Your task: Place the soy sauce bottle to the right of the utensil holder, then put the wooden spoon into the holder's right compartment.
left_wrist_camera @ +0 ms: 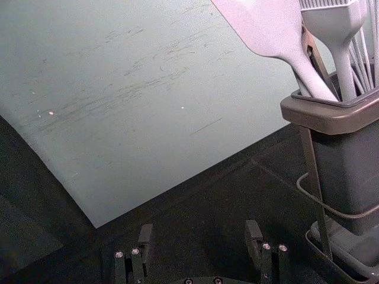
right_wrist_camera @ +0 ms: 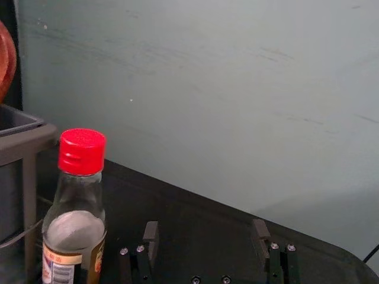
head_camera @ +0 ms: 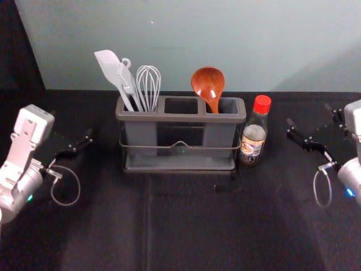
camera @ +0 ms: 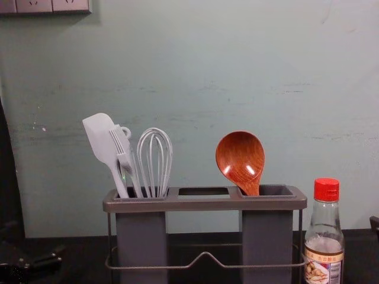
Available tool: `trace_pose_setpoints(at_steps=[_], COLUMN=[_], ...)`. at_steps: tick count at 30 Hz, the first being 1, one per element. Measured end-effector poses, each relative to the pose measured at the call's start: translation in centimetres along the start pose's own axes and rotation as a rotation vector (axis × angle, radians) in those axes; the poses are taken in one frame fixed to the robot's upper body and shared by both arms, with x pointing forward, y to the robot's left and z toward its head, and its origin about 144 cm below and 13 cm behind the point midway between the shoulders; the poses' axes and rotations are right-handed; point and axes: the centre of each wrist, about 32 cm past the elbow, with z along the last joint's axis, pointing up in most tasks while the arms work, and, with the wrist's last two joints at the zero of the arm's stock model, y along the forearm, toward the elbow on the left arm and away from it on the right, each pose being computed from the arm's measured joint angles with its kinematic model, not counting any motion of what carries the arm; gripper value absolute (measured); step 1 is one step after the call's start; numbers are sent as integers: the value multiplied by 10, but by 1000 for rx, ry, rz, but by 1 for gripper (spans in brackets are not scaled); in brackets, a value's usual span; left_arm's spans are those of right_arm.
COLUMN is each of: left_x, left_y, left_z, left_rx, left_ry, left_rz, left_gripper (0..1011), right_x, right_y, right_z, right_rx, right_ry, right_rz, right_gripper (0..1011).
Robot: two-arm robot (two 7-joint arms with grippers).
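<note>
Seen from above, the gray holder sits near twelve o'clock on the black table. The soy sauce bottle stands up straight at the holder's three o'clock, just beside it, with its red cap on. The wooden spoon is in the holder's right slot, with its round end up, and it leans to eleven o'clock. The left slot has a white spatula, a brush and a whisk. The left gripper is at the holder's nine o'clock, well apart from it, and its jaws are wide apart. The right gripper is at three o'clock, past the bottle, and its jaws are wide apart too.
</note>
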Motion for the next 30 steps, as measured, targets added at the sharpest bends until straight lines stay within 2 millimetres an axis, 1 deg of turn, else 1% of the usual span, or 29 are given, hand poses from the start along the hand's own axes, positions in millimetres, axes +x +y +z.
trace_pose_setpoints(at_steps=[9, 18, 30], left_x=[0, 0, 0], left_y=[0, 0, 0], left_z=[0, 0, 0], left_rx=[0, 0, 0], left_ry=[0, 0, 0], left_rz=[0, 0, 0], left_gripper=[1000, 1000, 1000], right_x=[5, -1, 0], right_y=[-1, -2, -1], right_z=[1, -1, -1], right_rx=[-4, 21, 22], right_ry=[5, 13, 13], right_rz=[35, 22, 22], right_gripper=[1003, 1003, 1003])
